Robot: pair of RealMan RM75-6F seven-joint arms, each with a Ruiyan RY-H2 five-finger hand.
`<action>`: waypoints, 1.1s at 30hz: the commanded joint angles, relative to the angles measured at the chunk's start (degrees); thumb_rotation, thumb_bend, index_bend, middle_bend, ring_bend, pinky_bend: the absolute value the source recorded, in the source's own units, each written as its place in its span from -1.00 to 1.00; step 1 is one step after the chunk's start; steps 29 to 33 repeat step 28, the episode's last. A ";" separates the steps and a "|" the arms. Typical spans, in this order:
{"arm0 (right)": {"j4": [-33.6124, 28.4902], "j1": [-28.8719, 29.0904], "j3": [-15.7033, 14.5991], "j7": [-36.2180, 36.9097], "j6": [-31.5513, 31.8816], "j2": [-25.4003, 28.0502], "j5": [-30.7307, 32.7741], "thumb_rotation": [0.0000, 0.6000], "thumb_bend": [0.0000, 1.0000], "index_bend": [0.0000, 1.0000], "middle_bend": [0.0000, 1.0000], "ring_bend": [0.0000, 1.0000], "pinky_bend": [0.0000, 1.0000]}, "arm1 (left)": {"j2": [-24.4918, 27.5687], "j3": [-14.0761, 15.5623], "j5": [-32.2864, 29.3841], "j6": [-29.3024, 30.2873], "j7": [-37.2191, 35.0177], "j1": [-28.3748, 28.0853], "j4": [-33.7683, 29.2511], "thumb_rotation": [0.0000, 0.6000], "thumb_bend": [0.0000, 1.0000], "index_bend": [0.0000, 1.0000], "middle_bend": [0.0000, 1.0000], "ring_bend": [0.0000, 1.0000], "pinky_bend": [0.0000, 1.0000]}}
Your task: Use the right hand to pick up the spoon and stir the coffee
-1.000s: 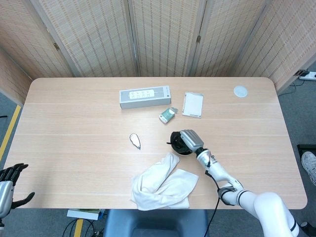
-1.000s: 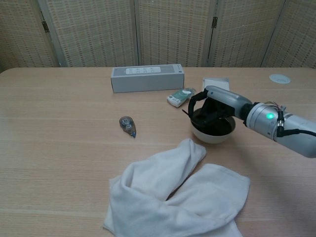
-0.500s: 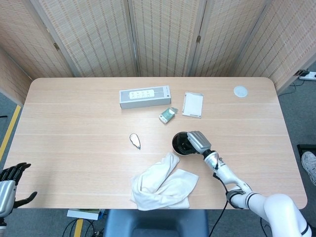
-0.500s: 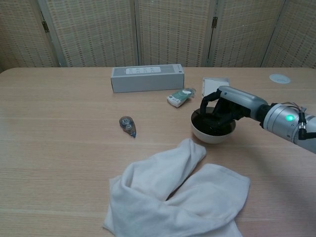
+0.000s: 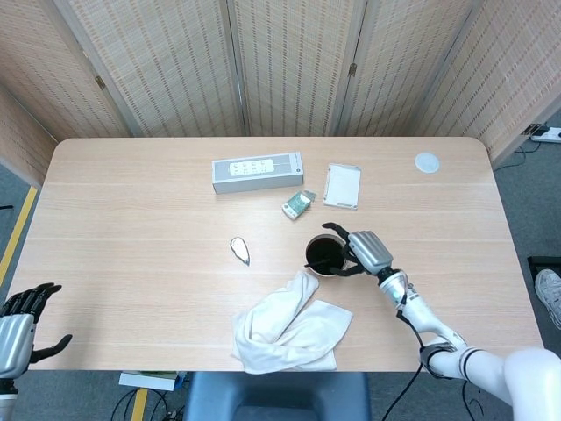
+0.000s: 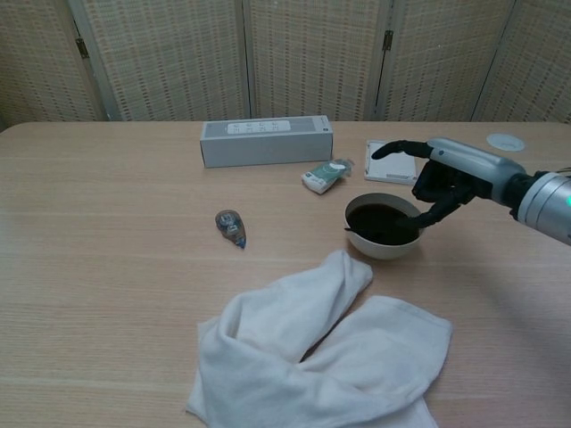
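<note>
Head view: right hand sits just right of the bowl of coffee near frame centre, fingers spread over the bowl's right rim, a thin dark spoon lying in the bowl; whether the hand grips it cannot be told. White towel lies crumpled just below the bowl, and a small correction-tape dispenser lies to the bowl's left. Left hand is at lower-left frame edge, off the table, fingers apart, holding nothing.

One bowl; one towel; one white box; two hands; one tape dispenser.
</note>
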 commanded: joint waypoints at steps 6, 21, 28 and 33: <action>-12.90 -8.34 -0.79 -18.18 9.18 13.23 2.48 1.00 -0.51 -0.64 0.43 0.67 0.86 | -0.77 -0.75 -0.28 -0.66 0.16 -1.03 0.23 1.00 -0.57 -0.60 -0.61 -0.63 -0.62; -32.06 -23.37 -5.38 -31.32 24.54 29.94 1.76 1.00 -0.48 -0.75 -0.66 -0.64 -0.46 | -2.84 -2.46 0.52 -0.49 2.92 -3.44 -2.33 1.00 -0.57 -0.60 -0.62 -0.63 -0.62; -33.66 -28.79 -7.44 -30.73 30.20 31.51 -1.58 1.00 -0.49 -0.75 -0.67 -0.67 -0.52 | -3.93 -2.65 0.99 0.39 3.74 -3.67 -2.85 1.00 -0.57 -0.63 -0.62 -0.63 -0.62; -33.66 -28.79 -7.44 -30.73 30.20 31.51 -1.58 1.00 -0.49 -0.75 -0.67 -0.67 -0.52 | -3.93 -2.65 0.99 0.39 3.74 -3.67 -2.85 1.00 -0.57 -0.63 -0.62 -0.63 -0.62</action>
